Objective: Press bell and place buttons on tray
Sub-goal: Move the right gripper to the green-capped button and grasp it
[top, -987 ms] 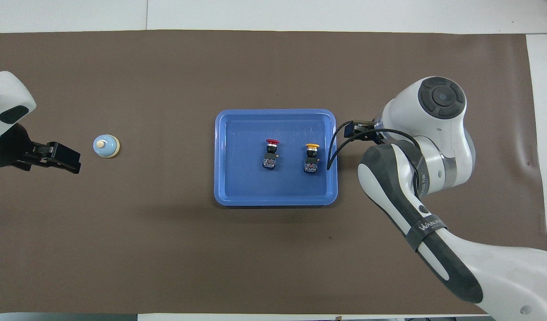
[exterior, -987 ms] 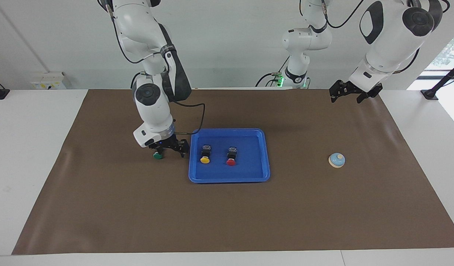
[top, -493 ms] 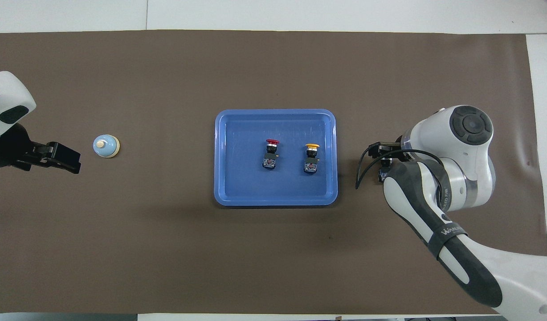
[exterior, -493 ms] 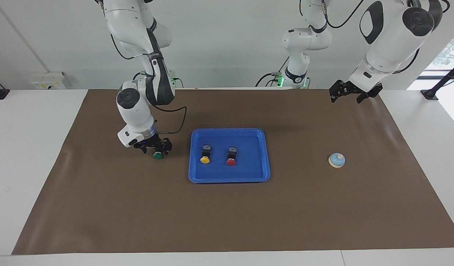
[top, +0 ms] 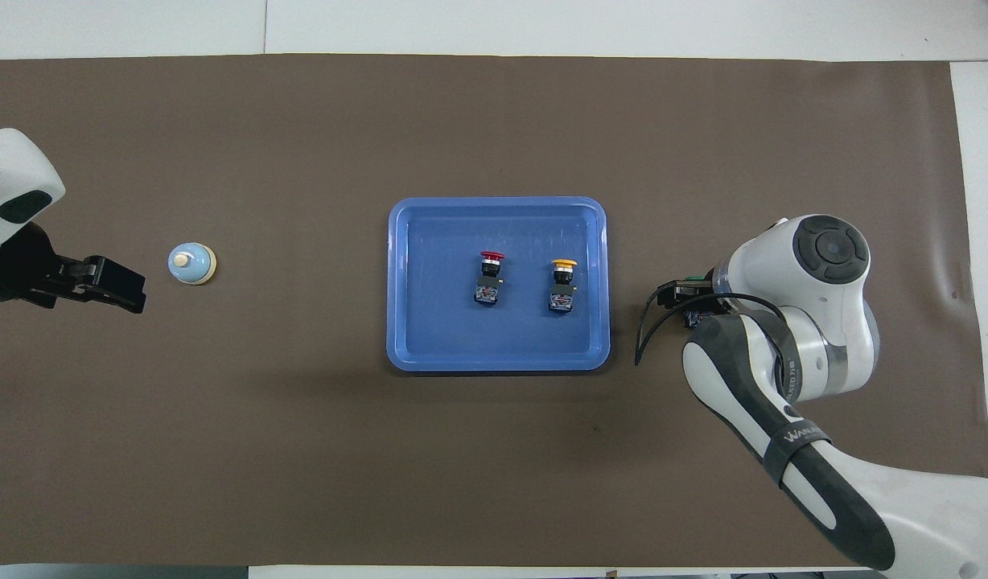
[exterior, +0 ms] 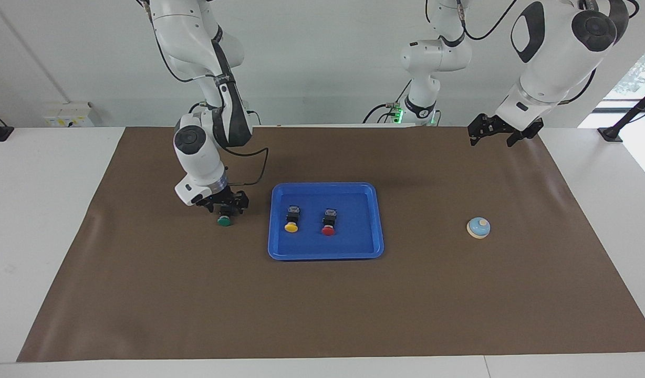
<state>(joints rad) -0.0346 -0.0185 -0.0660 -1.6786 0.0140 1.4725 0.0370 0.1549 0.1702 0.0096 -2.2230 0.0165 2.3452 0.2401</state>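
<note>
Black fingers (exterior: 218,206) of right gripper (exterior: 225,208) spread, straddling green button (exterior: 224,221) on brown desk mat (exterior: 322,304) beside blue tray (exterior: 375,220). Yellow button (exterior: 291,227) and red button (exterior: 328,230) lying in tray. Left gripper (exterior: 491,134) released, waiting high over mat, bell (exterior: 478,227) well apart below.

You see the right gripper (exterior: 226,208) open over the green button (exterior: 225,221) beside the tray (exterior: 377,220); the left gripper (exterior: 493,133) waits.
</note>
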